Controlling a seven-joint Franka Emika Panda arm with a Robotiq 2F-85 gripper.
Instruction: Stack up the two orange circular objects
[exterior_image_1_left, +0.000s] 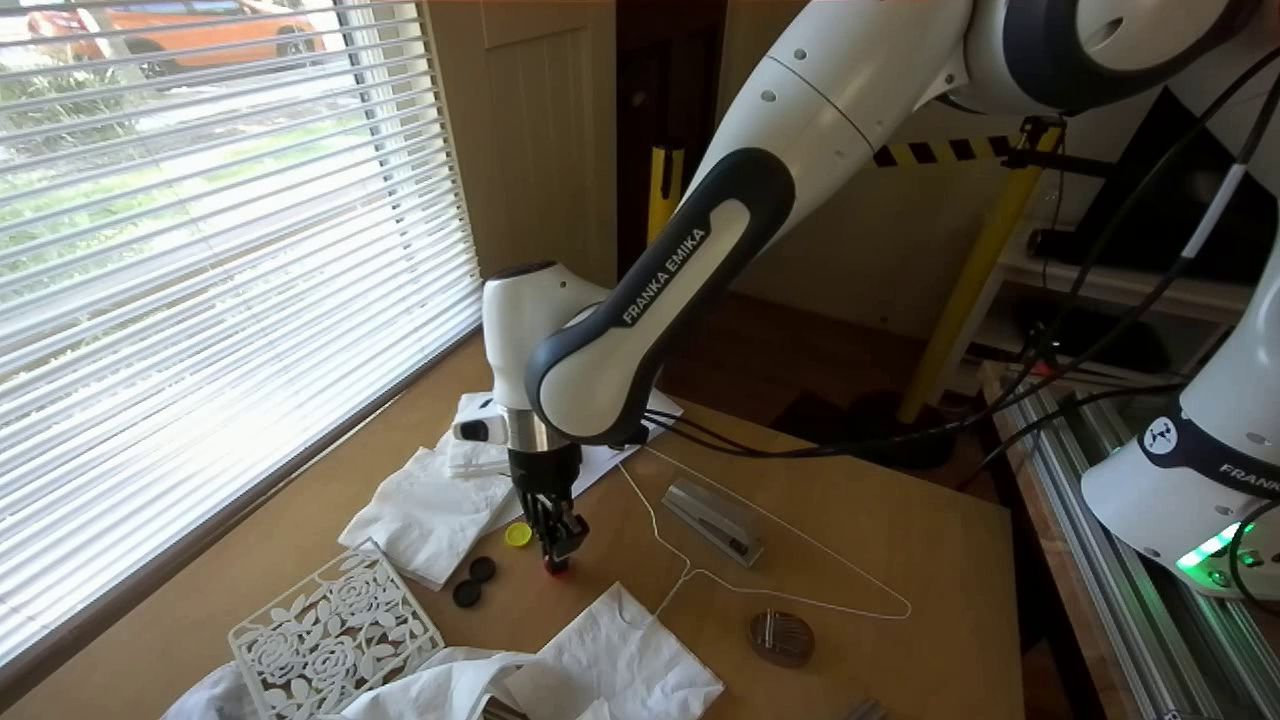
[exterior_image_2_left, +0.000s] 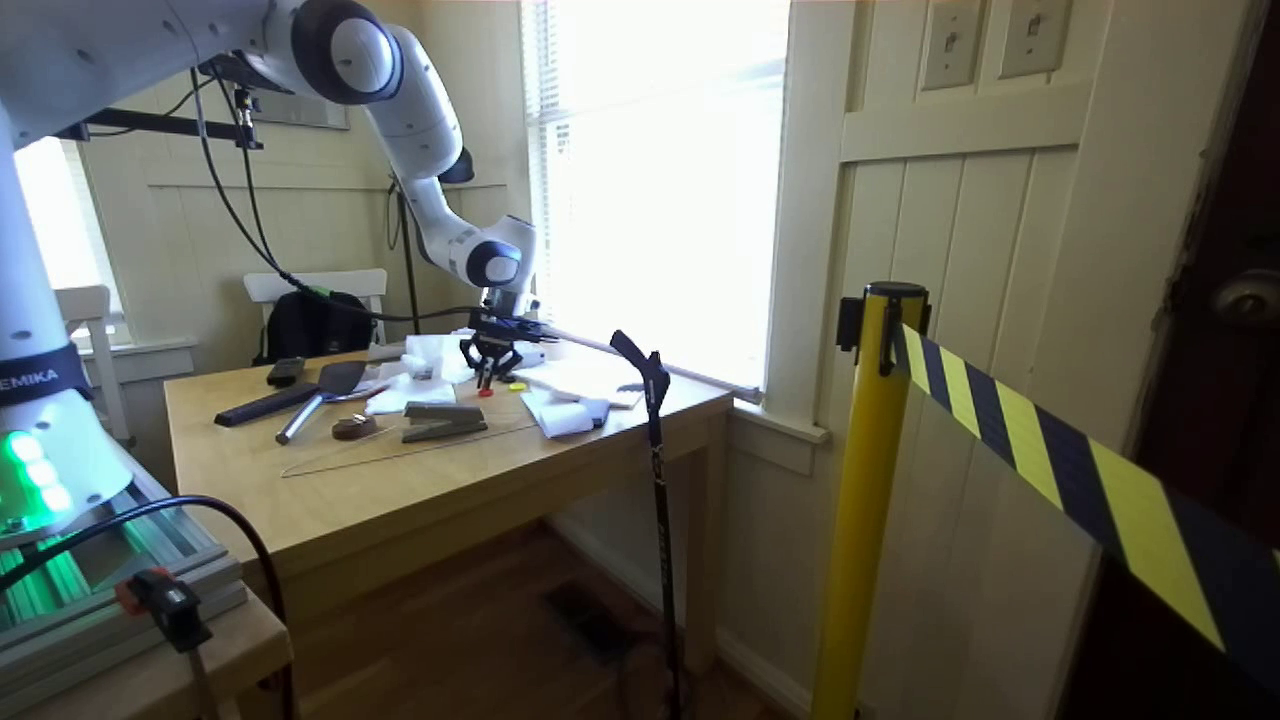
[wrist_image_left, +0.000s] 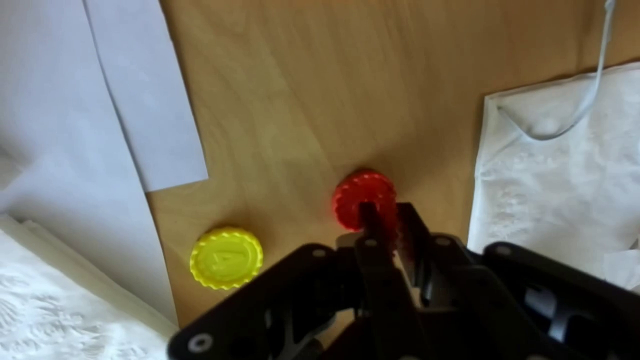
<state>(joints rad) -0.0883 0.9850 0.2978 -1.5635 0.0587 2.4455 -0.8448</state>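
Observation:
One round red-orange piece with a scalloped edge lies flat on the wooden table in the wrist view; a red spot shows under the fingers in both exterior views. A second red-orange piece stands on edge between my fingertips and overlaps the right part of the flat one in the wrist view. My gripper is shut on this second piece, pointing down just over the table. The fingers hide part of both pieces. Whether the two pieces touch, I cannot tell.
A yellow round piece lies to the left in the wrist view. Two black round pieces, white cloths, a white lattice plate, a wire hanger, a grey stapler and a brown oval object lie around.

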